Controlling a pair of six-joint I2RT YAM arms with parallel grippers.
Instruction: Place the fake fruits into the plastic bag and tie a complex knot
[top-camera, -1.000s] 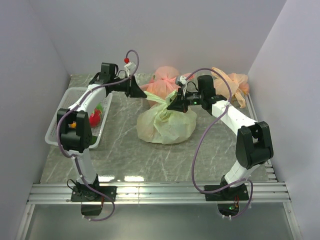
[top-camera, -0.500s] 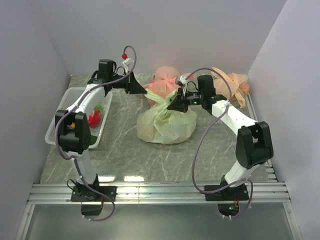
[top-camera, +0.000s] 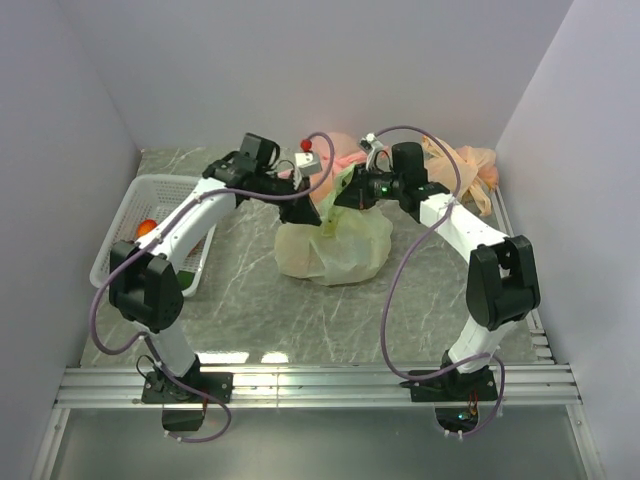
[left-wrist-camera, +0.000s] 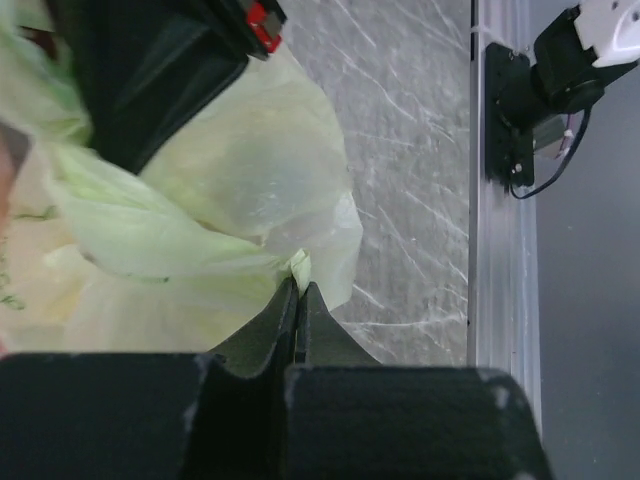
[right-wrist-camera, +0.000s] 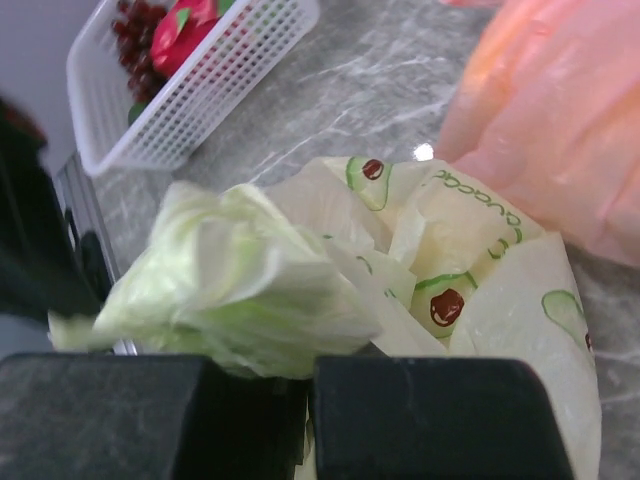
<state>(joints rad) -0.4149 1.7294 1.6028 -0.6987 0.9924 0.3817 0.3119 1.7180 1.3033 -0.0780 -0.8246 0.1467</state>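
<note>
The thin, pale-green plastic bag (top-camera: 335, 250) sits bulging mid-desk, nearer the far edge. The left gripper (left-wrist-camera: 297, 300) and the right gripper (right-wrist-camera: 308, 380) each pinch a handle tail tight. Pulling too hard could tear the film or let it slip free. Around it are the grey marbled desk (top-camera: 250, 300), a white mesh basket (right-wrist-camera: 215, 80) at the left edge, and pale walls.
</note>
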